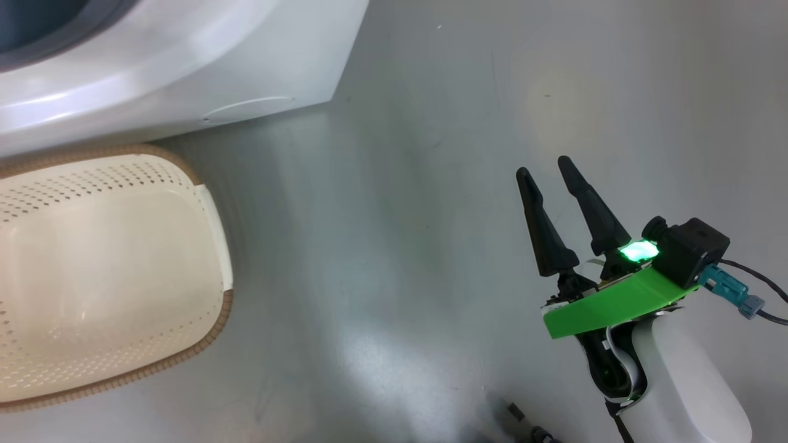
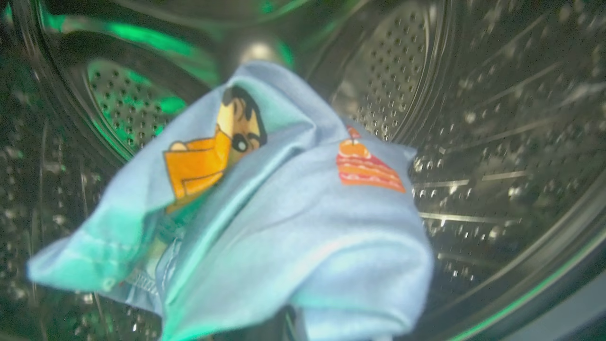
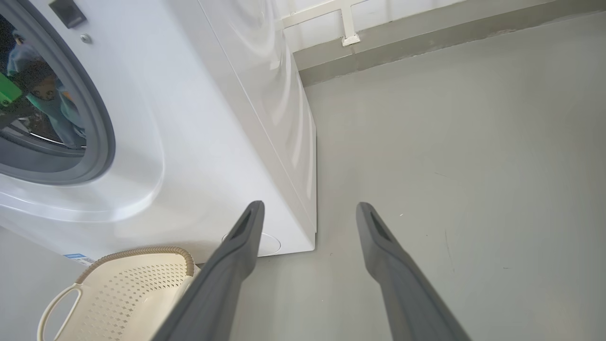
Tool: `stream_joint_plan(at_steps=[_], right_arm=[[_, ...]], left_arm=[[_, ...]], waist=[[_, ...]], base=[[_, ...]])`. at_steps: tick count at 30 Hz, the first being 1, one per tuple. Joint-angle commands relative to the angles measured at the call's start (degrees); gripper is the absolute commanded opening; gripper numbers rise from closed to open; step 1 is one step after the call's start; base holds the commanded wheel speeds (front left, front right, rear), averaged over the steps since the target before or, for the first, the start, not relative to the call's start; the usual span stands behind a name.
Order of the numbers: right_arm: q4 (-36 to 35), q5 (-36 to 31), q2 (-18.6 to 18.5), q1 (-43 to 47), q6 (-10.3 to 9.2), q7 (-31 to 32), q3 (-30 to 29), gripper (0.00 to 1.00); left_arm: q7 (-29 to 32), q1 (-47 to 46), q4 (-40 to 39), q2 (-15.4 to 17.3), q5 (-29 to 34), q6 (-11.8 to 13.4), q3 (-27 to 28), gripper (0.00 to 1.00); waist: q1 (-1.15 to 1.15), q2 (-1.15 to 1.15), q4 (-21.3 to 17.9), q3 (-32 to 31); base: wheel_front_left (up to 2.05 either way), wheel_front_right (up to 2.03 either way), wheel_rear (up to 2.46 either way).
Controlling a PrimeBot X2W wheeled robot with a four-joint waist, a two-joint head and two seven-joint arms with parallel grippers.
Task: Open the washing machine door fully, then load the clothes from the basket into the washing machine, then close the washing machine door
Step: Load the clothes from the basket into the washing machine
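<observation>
Left arm was right inside the washer [image 1: 184, 61]. From its wrist, the steel drum [image 2: 497, 142] curved all round, holes glinting green. The clothes [image 2: 284, 227], light blue with an orange cartoon figure and a little orange cake print, were bunched up close in front and covered the left gripper's fingers almost completely. That gripper was clamped tight, with the cloth pinched in it and hanging free of the drum wall. From the right wrist, a strip of the same blue cloth showed through the round opening, framed by the grey gasket [image 3: 102, 142].

The right gripper [image 1: 544, 166] hung out over the bare grey floor [image 1: 400, 215], well clear of the washer's corner. Its fingers were spread wide with nothing between them, a green light glowed at its base, and a cable [image 1: 751, 295] trailed off its wrist.

The basket [image 1: 215, 332] sat on the floor just in front of the washer, its brown rim nearly against the white front panel and one white handle facing the open floor. A small round flap [image 1: 246, 107] sat low on the panel near the corner. Beyond that, the floor ran back to a pale wall [image 3: 426, 42].
</observation>
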Motion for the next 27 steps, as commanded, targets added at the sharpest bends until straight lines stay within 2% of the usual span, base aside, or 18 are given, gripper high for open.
stream_joint_plan(at_steps=[1, 8, 12, 22, 27], right_arm=[[-1.1, 0.7, 0.4, 0.6, 0.16, -0.3, 1.1, 1.0], [-1.0, 0.5, 0.6, 0.8, 0.16, -0.3, 0.5, 1.0], [-0.9, 0.5, 0.5, 0.5, 0.16, -0.3, 0.4, 1.0], [-0.5, 0.4, -0.4, 0.4, 0.16, -0.3, 0.3, 1.0], [-0.6, 0.2, -1.3, 0.8, 0.16, -0.3, -0.4, 1.0]], left_arm=[[-0.3, 0.3, 1.1, 2.8, 0.4, -0.1, -0.1, 1.0], [0.5, -2.1, 12.3, 2.5, -1.0, -0.1, -4.1, 1.0], [0.9, -4.5, 15.8, 2.2, -2.4, -0.1, -6.4, 1.0], [-0.1, -2.8, 16.8, 0.9, -7.8, -0.1, -9.3, 1.0], [-0.3, 1.8, 12.3, 0.4, -10.8, -0.1, -8.5, 1.0]], waist=[[0.0, 0.0, -0.3, 0.2], [0.0, 0.0, 0.4, 0.3], [0.0, 0.0, 1.1, 0.1], [0.0, 0.0, 2.8, -1.4], [0.0, 0.0, 4.0, -2.6]], base=[[0.0, 0.0, 0.0], [0.0, 0.0, 0.0], [0.0, 0.0, 0.0], [0.0, 0.0, 0.0], [0.0, 0.0, 0.0]])
